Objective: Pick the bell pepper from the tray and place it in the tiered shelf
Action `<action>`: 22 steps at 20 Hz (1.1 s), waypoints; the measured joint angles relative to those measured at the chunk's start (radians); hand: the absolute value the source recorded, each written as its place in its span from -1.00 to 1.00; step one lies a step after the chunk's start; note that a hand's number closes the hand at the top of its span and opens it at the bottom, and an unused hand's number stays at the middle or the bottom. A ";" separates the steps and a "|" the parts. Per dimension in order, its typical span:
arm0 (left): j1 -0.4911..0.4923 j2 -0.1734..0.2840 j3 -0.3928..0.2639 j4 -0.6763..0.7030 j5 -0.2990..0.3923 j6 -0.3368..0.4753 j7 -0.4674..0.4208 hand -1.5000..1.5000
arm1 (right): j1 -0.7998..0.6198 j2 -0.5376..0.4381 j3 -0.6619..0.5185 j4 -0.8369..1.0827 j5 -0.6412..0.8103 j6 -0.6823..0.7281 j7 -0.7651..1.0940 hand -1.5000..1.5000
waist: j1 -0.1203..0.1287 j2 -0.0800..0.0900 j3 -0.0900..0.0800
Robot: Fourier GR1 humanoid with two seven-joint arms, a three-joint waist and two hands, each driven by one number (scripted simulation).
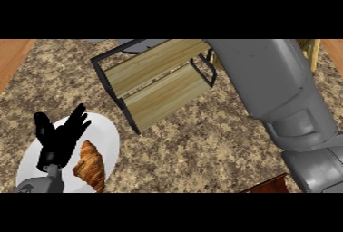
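The tiered shelf [157, 79], wooden boards in a black frame, stands at the back middle of the counter. My right forearm [281, 95] stretches up past the shelf's right side and out of the top of the view; its hand is out of sight. My left hand [60, 136] rests open, fingers up, over a white plate [107, 131] at the lower left. A dark wooden corner [271, 186], perhaps the tray, shows at the lower right edge. No bell pepper is visible.
A croissant [90, 165] lies on the white plate beside my left hand. The counter top is speckled stone [194, 145], with wooden strips at the far left [13, 54] and far right edges.
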 measured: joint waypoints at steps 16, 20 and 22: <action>0.002 -0.008 0.003 -0.005 -0.007 -0.006 -0.009 0.00 | -0.038 0.019 -0.319 0.050 -0.271 -0.154 0.083 -1.00 | 0.001 0.002 -0.001; 0.008 -0.010 -0.005 -0.026 -0.009 -0.005 0.014 0.00 | -0.060 -0.027 -0.362 0.058 -0.287 -0.225 0.101 -1.00 | 0.001 0.001 -0.002; 0.004 -0.003 0.001 -0.032 -0.002 -0.007 0.040 0.00 | -0.063 -0.071 -0.373 0.072 -0.278 -0.251 0.106 -1.00 | 0.001 0.002 -0.004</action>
